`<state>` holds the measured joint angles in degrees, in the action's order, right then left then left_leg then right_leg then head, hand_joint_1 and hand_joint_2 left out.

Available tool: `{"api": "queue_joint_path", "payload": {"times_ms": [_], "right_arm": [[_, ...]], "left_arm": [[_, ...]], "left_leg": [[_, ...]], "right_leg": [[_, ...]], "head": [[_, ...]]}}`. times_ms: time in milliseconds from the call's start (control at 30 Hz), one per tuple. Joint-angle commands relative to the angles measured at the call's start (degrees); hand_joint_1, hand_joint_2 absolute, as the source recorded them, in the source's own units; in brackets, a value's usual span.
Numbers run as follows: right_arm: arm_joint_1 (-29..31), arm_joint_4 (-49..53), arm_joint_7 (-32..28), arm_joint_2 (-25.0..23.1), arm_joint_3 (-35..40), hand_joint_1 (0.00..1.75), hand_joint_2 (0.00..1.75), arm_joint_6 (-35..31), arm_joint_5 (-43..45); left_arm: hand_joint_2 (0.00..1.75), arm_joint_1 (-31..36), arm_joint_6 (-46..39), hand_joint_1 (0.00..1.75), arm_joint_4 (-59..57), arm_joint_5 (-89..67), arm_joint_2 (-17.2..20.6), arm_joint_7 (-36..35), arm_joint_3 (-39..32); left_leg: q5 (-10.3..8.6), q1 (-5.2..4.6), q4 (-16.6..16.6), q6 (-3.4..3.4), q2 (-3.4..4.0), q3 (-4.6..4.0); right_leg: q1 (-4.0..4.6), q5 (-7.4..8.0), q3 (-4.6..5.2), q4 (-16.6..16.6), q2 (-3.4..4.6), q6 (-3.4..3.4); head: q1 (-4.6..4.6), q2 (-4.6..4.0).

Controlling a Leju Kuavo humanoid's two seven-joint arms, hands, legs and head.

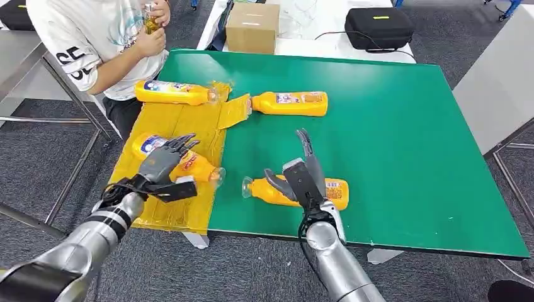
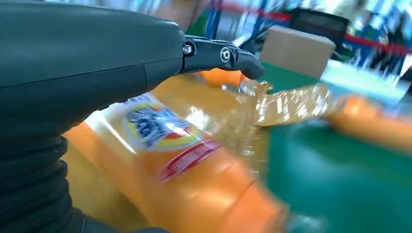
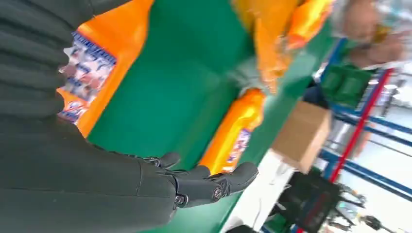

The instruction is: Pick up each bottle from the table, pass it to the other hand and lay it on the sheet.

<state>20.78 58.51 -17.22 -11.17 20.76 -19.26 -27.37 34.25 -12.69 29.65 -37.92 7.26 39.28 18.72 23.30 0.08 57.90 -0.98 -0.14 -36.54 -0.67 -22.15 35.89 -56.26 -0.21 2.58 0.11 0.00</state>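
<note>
Four orange bottles lie on their sides. Two are on the yellow sheet (image 1: 182,123): one at its far end (image 1: 170,92) and one nearer (image 1: 200,168), also seen close up in the left wrist view (image 2: 184,165). My left hand (image 1: 165,160) hovers over this nearer bottle with its fingers spread and nothing in its grasp. Two more lie on the green table (image 1: 390,138): a far bottle (image 1: 293,103) (image 3: 233,131) and a near one (image 1: 267,190) (image 3: 97,53). My right hand (image 1: 302,176) (image 3: 194,182) is above the near one, fingers stretched out and empty.
A person (image 1: 94,44) stands at the table's far left corner holding a small bottle (image 1: 150,19). A cardboard box (image 1: 253,26) and a black case (image 1: 378,26) sit on the white table behind. The sheet's crinkled flap (image 1: 234,110) points toward the far bottle.
</note>
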Motion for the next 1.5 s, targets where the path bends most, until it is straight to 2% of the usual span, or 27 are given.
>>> {"api": "queue_joint_path", "payload": {"times_ms": [33, 200, 233, 300, 433, 633, 900, 1133, 1233, 1400, 1467, 1500], "right_arm": [[5.12, -14.07, 6.17, 3.64, 3.75, 0.0, 1.75, 1.14, -5.45], [5.63, -16.11, 7.02, 3.72, 3.86, 0.0, 1.75, 1.18, -6.53], [5.95, -16.98, 8.61, 4.1, 4.42, 0.0, 1.75, 1.46, -7.95], [4.84, -17.31, 11.51, 4.9, 4.33, 0.0, 1.75, 0.92, -10.46], [6.19, -21.09, 14.29, 6.93, 4.99, 0.0, 1.75, 2.24, -14.84], [6.86, -21.64, 15.51, 7.68, 5.25, 0.0, 1.75, 3.41, -16.96], [8.93, -18.31, 22.09, 12.91, 8.89, 0.0, 1.75, 9.5, -28.37], [11.42, -17.87, 23.45, 14.31, 10.06, 0.0, 1.75, 12.6, -30.88], [13.76, -19.78, 23.86, 16.21, 11.71, 0.0, 1.75, 17.99, -31.56], [14.59, -20.99, 23.58, 17.26, 12.61, 0.0, 1.75, 19.57, -31.85], [15.81, -22.38, 23.1, 18.08, 13.88, 1.75, 1.75, 22.56, -31.8], [16.67, -23.36, 22.23, 18.66, 14.36, 1.75, 1.75, 24.12, -31.28]], "left_arm": [[1.75, -10.05, 13.04, 0.0, 17.15, 18.15, -4.86, 0.72, -15.42], [1.75, -9.44, 14.24, 0.0, 15.92, 19.1, -5.65, 0.71, -16.7], [1.75, -8.21, 15.03, 0.0, 13.6, 20.93, -6.67, -1.59, -18.91], [1.75, -6.51, 13.29, 0.0, 11.17, 22.29, -9.08, -6.92, -21.8], [1.75, -4.05, 15.57, 0.0, 8.08, 25.52, -11.46, -7.52, -23.25], [1.75, -3.75, 16.2, 0.0, 7.82, 25.8, -11.4, -6.86, -22.81], [1.75, -4.13, 17.65, 0.0, 8.25, 25.97, -12.1, -6.52, -22.23], [1.75, -4.28, 18.47, 0.0, 8.29, 26.62, -12.01, -6.26, -23.14], [1.75, -4.16, 20.0, 0.0, 7.91, 27.04, -12.01, -5.72, -23.46], [1.75, -3.83, 20.16, 0.0, 7.26, 26.8, -11.98, -5.51, -23.46], [1.75, -3.7, 21.11, 0.0, 6.87, 26.97, -11.94, -5.07, -23.47], [1.75, -3.54, 21.54, 0.0, 6.5, 27.06, -11.9, -4.8, -23.47]], "left_leg": [[0.08, 0.01, -0.05, 0.01, -0.01, 0.23], [0.04, 0.02, -0.03, 0.01, -0.06, 0.13], [0.15, 0.04, 0.01, 0.05, -0.03, 0.35], [0.04, 0.02, -0.02, 0.03, -0.13, 0.13], [0.04, 0.04, -0.03, 0.02, -0.27, 0.2], [0.04, 0.03, -0.02, 0.01, -0.2, 0.2], [0.02, 0.0, -0.02, 0.01, -0.22, 0.29], [0.09, 0.0, 0.02, 0.02, -0.16, 0.49], [0.11, -0.02, 0.04, 0.02, -0.13, 0.47], [0.01, -0.02, -0.01, -0.01, -0.15, 0.33], [0.05, -0.01, 0.02, 0.0, -0.15, 0.37], [0.13, 0.0, 0.05, 0.02, -0.12, 0.5]], "right_leg": [[0.02, -0.07, -0.25, 0.07, -0.01, -0.03], [0.01, -0.05, -0.17, 0.06, -0.02, -0.04], [0.04, -0.14, -0.39, 0.05, 0.0, -0.08], [0.02, -0.06, -0.2, 0.05, -0.09, -0.04], [0.04, -0.11, -0.29, 0.07, -0.23, -0.03], [0.03, -0.07, -0.31, 0.08, -0.17, -0.01], [0.0, -0.06, -0.39, 0.1, -0.17, -0.02], [0.0, -0.12, -0.58, 0.04, -0.11, -0.05], [-0.02, -0.12, -0.55, 0.01, -0.09, -0.04], [-0.02, -0.01, -0.41, 0.07, -0.11, 0.02], [-0.01, -0.05, -0.46, 0.05, -0.11, 0.0], [0.01, -0.13, -0.59, 0.01, -0.07, -0.03]], "head": [[0.0, 0.0], [0.04, 0.0], [0.02, 0.0], [0.02, 0.0], [0.0, 0.0], [0.0, 0.0], [0.0, 0.0], [0.0, 0.0], [0.0, 0.0], [-0.02, 0.0], [0.0, 0.0], [0.0, 0.0]]}}
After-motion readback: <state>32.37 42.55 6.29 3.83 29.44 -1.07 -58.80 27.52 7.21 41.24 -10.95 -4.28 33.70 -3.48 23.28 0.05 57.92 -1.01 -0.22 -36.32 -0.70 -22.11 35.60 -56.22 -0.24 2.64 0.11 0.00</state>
